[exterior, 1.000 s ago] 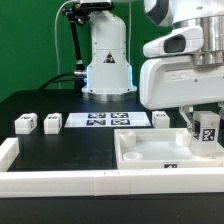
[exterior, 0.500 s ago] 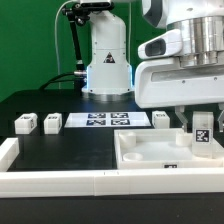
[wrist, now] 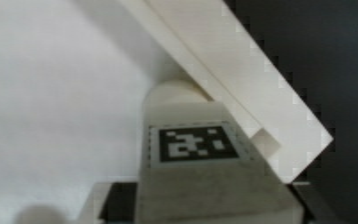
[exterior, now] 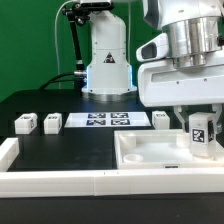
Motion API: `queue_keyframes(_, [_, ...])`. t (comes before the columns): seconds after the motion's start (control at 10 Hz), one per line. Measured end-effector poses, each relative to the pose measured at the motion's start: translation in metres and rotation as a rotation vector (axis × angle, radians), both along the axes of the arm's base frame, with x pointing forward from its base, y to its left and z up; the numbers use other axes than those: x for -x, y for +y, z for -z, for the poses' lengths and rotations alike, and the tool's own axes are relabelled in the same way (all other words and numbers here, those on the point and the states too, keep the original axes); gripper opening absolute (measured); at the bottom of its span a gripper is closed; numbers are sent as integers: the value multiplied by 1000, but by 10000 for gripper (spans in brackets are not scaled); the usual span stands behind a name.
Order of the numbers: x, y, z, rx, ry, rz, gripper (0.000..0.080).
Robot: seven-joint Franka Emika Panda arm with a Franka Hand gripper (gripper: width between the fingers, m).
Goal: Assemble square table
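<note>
A long low white wall (exterior: 60, 181) runs along the near edge of the black desk (exterior: 60, 140). Just behind it, toward the exterior view's right, lies the square table top (exterior: 150, 158). The claw (exterior: 201, 124) holds one leg block (exterior: 202, 133) upright at the top's near right corner. Farther back, three loose leg blocks (exterior: 52, 122) sit in a row with the marker board (exterior: 103, 120). The robot base (exterior: 108, 62) stands at the far edge.

First leg block (exterior: 24, 124), second leg block (exterior: 52, 122), marker board (exterior: 105, 120) and third leg block (exterior: 161, 118) line up from the exterior view's left behind the slab (exterior: 150, 155); fourth leg block (exterior: 201, 133) at its edge on that view's right.
</note>
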State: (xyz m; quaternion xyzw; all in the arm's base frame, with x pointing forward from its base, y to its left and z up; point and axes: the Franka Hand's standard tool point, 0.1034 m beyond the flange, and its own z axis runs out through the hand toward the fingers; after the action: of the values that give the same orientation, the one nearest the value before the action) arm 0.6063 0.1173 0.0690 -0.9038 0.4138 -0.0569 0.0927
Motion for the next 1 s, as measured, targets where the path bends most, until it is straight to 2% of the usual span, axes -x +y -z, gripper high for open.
queue_keyframes(0.2, [0,0,0,-30,17,110,292])
queue_keyframes(0.5, [0,0,0,-30,16,94,292])
queue_keyframes(0.6, [1,-1,1,-15,9,15,532])
queue_keyframes(0.7, [0,-2,0,-9,6,-21,532])
queue_keyframes(0.8, [0,-1,0,-1,4,-79,625])
queue_keyframes(1.0, [0,1,-1,30,-9,-278,646])
